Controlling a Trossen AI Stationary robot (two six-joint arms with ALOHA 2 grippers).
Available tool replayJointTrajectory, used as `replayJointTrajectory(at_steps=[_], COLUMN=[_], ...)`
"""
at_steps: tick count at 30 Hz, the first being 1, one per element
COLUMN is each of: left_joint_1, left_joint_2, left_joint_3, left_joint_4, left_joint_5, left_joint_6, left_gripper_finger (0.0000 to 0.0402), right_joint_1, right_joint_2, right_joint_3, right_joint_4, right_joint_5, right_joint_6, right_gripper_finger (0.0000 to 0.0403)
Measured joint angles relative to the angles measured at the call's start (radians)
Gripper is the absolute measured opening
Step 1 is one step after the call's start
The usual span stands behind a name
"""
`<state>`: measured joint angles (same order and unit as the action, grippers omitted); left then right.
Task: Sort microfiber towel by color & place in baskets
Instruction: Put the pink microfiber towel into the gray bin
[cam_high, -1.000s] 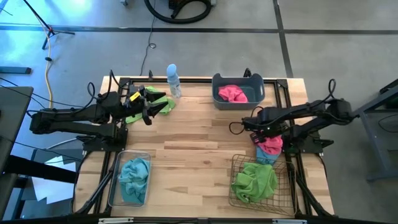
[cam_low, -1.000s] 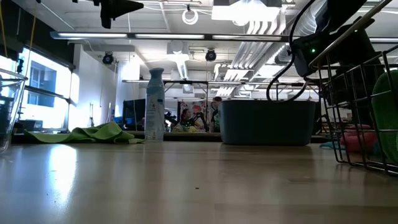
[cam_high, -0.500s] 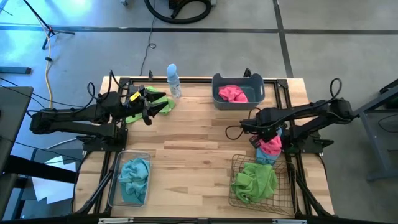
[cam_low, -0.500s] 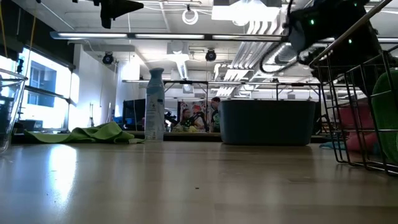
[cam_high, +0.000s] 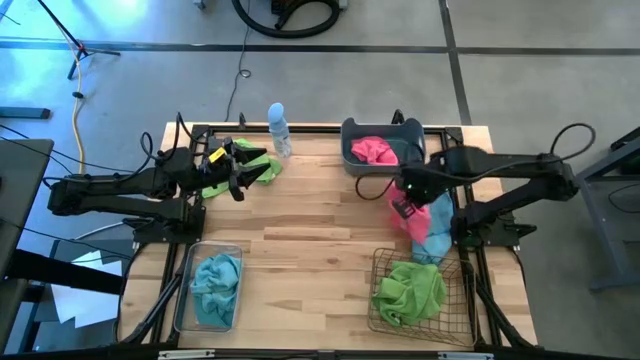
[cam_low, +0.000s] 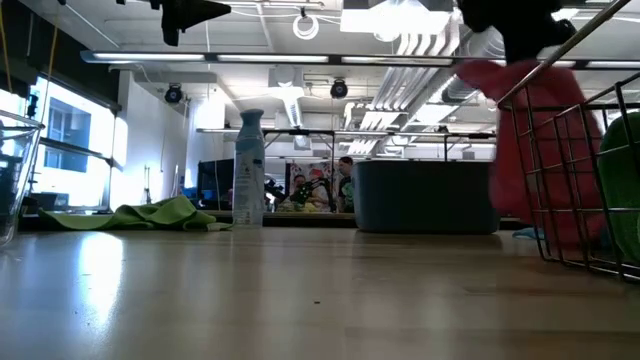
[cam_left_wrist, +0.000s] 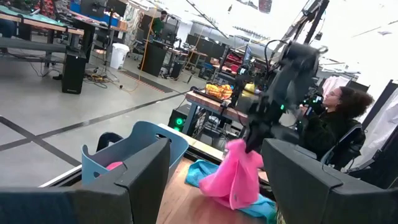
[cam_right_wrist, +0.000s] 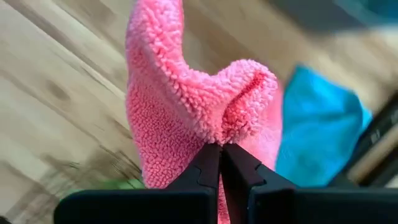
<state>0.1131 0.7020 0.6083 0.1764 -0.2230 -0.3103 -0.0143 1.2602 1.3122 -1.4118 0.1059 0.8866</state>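
Observation:
My right gripper (cam_high: 406, 198) is shut on a bright pink towel (cam_high: 411, 218), above the table's right side and just near of the grey-blue tub (cam_high: 383, 158), which holds another pink towel (cam_high: 371, 150). A teal towel (cam_high: 438, 220) lies on the table beside the hanging pink one. My left gripper (cam_high: 238, 168) is open above a lime green towel (cam_high: 262, 170) lying flat at the far left. The clear bin (cam_high: 184, 300) holds a teal towel (cam_high: 217, 283). The wire basket (cam_high: 378, 262) holds a green towel (cam_high: 410, 288). My right gripper pinches a raised fold of the pink towel (cam_right_wrist: 219, 134) between its two fingertips, coming from above and pointing down. The towel hangs below the fingers in a long drape (cam_low: 530, 150). Whether its lower end still touches the teal towel cannot be told.
A small clear bottle with a blue top (cam_high: 278, 128) stands at the far edge beside the green towel. The bare wooden middle of the table (cam_high: 310, 220) lies between the two arms. A person (cam_left_wrist: 326, 118) sits beyond the table's right side.
My right gripper has risen and gone toward the far edge and the tub, now shut on the pink towel. The towel has been pulled up off the teal towel and now hangs stretched below the fingers. The teal towel stays on the table, more uncovered.

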Motion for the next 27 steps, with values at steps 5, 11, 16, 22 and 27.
replayJointTrajectory(at_steps=[5, 11, 16, 22, 27], left_joint_1=[0.0, 0.0, 0.0, 0.0, 0.0], left_joint_2=[0.0, 0.0, 0.0, 0.0, 0.0], left_joint_3=[0.0, 0.0, 0.0, 0.0, 0.0], left_joint_4=[0.0, 0.0, 0.0, 0.0, 0.001], left_joint_5=[0.0, 0.0, 0.0, 0.0, 0.0], left_joint_6=[0.0, 0.0, -0.001, -0.002, -0.003], left_gripper_finger=[0.0243, 0.0243, 0.0243, 0.0243, 0.0243], right_joint_1=[-0.001, -0.042, -0.126, -0.258, -0.366], right_joint_2=[0.0, 0.0, 0.0, 0.0, 0.004], right_joint_3=[0.148, 0.302, 0.371, 0.394, 0.395], right_joint_4=[0.058, 0.149, 0.261, 0.446, 0.513], right_joint_5=[0.056, 0.085, 0.083, 0.024, -0.038], right_joint_6=[-0.063, -0.204, -0.348, -0.504, -0.568], right_gripper_finger=[0.0, 0.0, 0.0, 0.0, 0.0])
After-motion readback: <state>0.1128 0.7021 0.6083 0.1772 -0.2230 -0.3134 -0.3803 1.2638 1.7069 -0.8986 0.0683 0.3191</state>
